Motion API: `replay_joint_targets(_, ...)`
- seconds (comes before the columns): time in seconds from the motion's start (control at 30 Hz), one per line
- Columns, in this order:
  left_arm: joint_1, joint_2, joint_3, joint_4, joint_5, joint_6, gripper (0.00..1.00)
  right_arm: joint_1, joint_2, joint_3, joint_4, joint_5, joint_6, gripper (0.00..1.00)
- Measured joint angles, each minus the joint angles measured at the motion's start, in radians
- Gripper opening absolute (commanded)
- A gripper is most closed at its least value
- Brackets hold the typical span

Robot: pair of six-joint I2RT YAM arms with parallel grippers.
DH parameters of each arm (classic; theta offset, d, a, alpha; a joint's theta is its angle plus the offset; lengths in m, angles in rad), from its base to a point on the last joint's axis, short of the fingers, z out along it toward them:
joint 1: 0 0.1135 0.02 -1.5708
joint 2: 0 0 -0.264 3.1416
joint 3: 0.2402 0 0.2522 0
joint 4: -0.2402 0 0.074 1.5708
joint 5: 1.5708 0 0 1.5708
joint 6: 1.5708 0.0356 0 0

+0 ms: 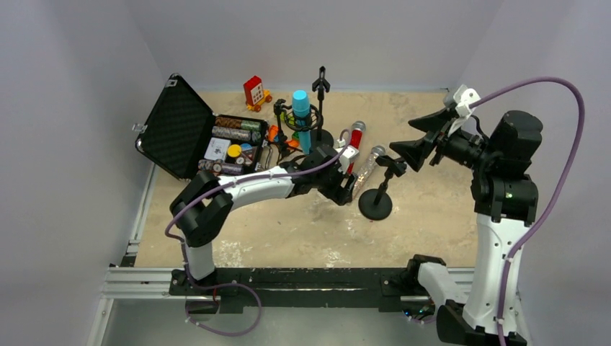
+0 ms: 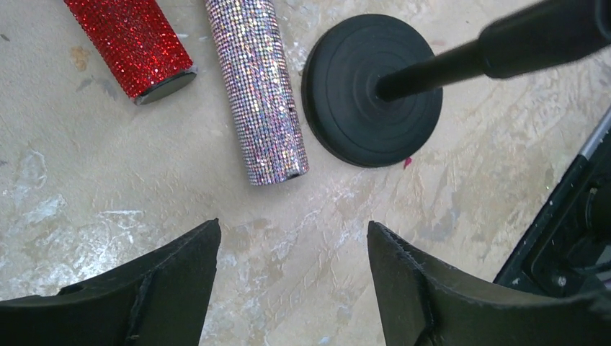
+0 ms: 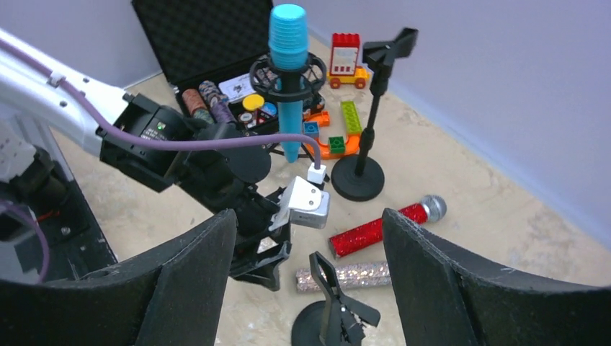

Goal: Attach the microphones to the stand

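The cyan-blue microphone (image 1: 300,115) stands upright in a ring mount on a stand (image 3: 288,76). The red glitter microphone (image 1: 355,143) and the silvery-pink glitter microphone (image 1: 367,169) lie side by side on the table. Both show in the left wrist view, the red one (image 2: 130,43) and the silvery-pink one (image 2: 259,86). A near stand with an empty clip (image 1: 376,204) stands right of them. A far stand (image 1: 321,86) also has an empty clip. My left gripper (image 2: 292,231) is open and empty, just short of the silvery-pink microphone's butt end. My right gripper (image 3: 310,216) is open and empty, raised at the right.
An open black case (image 1: 176,126) with chips and small items lies at the back left. A red toy block (image 1: 253,92) and coloured bricks (image 3: 339,137) lie near the stands. The near stand's round base (image 2: 371,90) sits close beside the silvery-pink microphone.
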Motion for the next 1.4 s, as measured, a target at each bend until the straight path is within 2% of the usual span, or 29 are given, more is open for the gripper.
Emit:
replay_joint_targets(0.17,-0.015,0.099,0.135,-0.095,-0.056,-0.038,0.74,-0.073,-0.015,-0.106,0.138,0.002,0.174,0.76)
replay_joint_targets(0.33,-0.02,0.185,0.25,-0.167,-0.093,-0.058,0.7,-0.089,-0.013,-0.168,0.182,0.002,0.243,0.76)
replay_joint_targets(0.73,-0.022,0.347,0.438,-0.308,-0.138,-0.078,0.66,-0.095,-0.033,-0.191,0.229,-0.006,0.278,0.76)
replay_joint_targets(0.97,-0.032,0.419,0.503,-0.342,-0.144,-0.078,0.57,-0.098,-0.031,-0.213,0.244,-0.01,0.282,0.76)
replay_joint_targets(1.07,-0.034,0.433,0.526,-0.354,-0.155,-0.078,0.5,-0.099,-0.031,-0.222,0.245,-0.01,0.282,0.76)
replay_joint_targets(1.1,-0.034,0.434,0.527,-0.358,-0.162,-0.077,0.44,-0.099,-0.031,-0.223,0.245,-0.01,0.282,0.76)
replay_joint_targets(1.17,-0.034,0.435,0.528,-0.362,-0.172,-0.078,0.28,-0.1,-0.031,-0.223,0.246,-0.01,0.282,0.76)
replay_joint_targets(1.23,-0.036,0.435,0.528,-0.363,-0.175,-0.075,0.05,-0.1,-0.031,-0.223,0.248,-0.01,0.282,0.76)
replay_joint_targets(1.27,-0.037,0.435,0.528,-0.363,-0.176,-0.076,0.0,-0.1,-0.031,-0.223,0.25,-0.01,0.283,0.76)
replay_joint_targets(1.4,-0.038,0.402,0.47,-0.323,-0.174,-0.076,0.0,-0.1,-0.031,-0.223,0.25,-0.01,0.282,0.75)
